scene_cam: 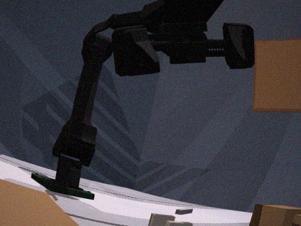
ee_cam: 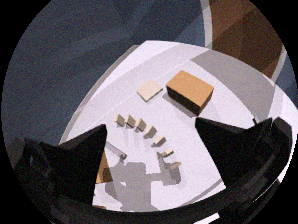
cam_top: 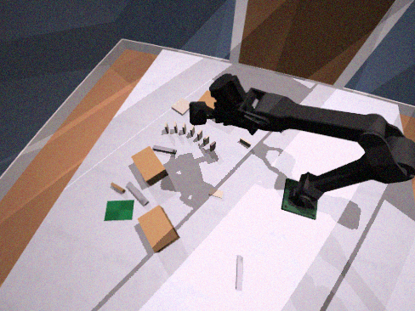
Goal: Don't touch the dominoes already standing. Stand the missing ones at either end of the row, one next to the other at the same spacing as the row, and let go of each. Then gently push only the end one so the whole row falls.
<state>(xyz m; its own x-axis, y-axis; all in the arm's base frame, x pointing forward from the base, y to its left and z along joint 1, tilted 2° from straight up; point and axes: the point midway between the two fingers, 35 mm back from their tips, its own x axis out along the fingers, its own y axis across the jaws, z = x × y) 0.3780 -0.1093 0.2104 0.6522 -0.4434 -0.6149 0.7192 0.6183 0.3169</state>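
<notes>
Several thin tan dominoes (cam_top: pixel 184 128) (ee_cam: pixel 140 125) stand in a curved row at the upper middle of the top view. Two standing domino tops (scene_cam: pixel 161 219) show at the bottom of the exterior view. A dark-sided domino-sized piece (cam_top: pixel 245 143) (scene_cam: pixel 184 211) lies flat to the right of the row's near end. A small tan piece (cam_top: pixel 117 188) lies at the left, near the green patch. My gripper (scene_cam: pixel 187 57) (ee_cam: pixel 152 125) is wide open and empty, high above the table. In the wrist view the row shows between and below its fingers, clear of them.
Orange blocks (cam_top: pixel 150 163) (cam_top: pixel 157 227) (ee_cam: pixel 190 90) lie around the row. A flat tan tile (cam_top: pixel 180 106) (ee_cam: pixel 150 90) is beyond it. Grey bars (cam_top: pixel 164 149) (cam_top: pixel 137 194) (cam_top: pixel 239 272) lie about. A green patch (cam_top: pixel 119 210) is at the left. The arm covers part of the far block.
</notes>
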